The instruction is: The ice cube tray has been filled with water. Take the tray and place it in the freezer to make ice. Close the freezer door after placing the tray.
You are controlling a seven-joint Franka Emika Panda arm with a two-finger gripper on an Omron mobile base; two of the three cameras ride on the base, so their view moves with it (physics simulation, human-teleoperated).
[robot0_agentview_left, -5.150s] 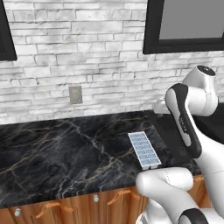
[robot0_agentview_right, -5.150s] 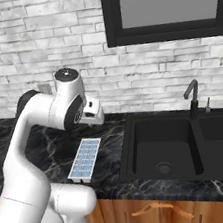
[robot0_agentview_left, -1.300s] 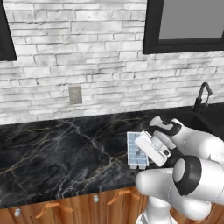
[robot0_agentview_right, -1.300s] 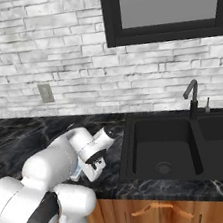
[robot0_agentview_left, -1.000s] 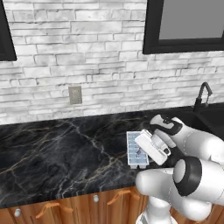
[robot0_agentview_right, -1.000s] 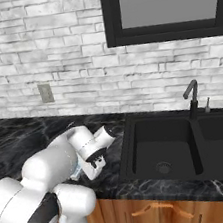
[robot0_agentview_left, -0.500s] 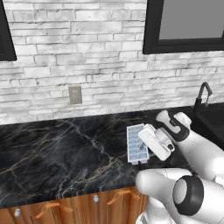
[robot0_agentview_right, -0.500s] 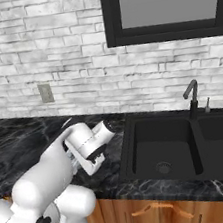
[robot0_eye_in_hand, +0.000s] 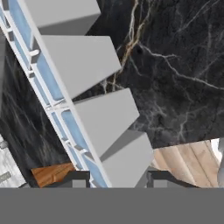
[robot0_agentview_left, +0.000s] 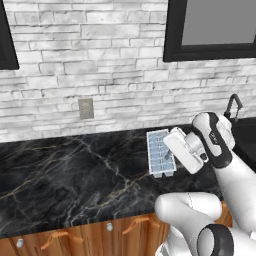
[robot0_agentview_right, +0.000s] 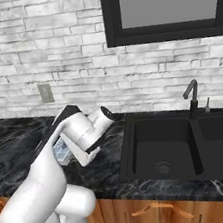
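Note:
The ice cube tray (robot0_agentview_left: pixel 160 153), white with pale blue water (robot0_eye_in_hand: pixel 49 81) in its cells, hangs tilted above the black marble counter (robot0_agentview_left: pixel 70 175). My gripper (robot0_agentview_left: pixel 171 148) is shut on the tray's right long edge. In the hand view the tray (robot0_eye_in_hand: pixel 87 65) runs diagonally from the top left down between my two dark fingertips (robot0_eye_in_hand: pixel 80 178), and my gripper (robot0_eye_in_hand: pixel 118 179) clamps its rim. From the right base view just a corner of the tray (robot0_agentview_right: pixel 62 152) peeks out behind my hand. The freezer and the freezer door are out of view.
A black double sink (robot0_agentview_right: pixel 174 147) with a dark faucet (robot0_agentview_right: pixel 191 96) lies right of the arm. A wall outlet (robot0_agentview_left: pixel 85 108) sits on the white brick backsplash. Wooden cabinet fronts (robot0_agentview_left: pixel 90 235) run under the counter edge.
My jaws have closed on the tray, and the arm has lifted it off the counter, up and slightly back, tilting it with the hand.

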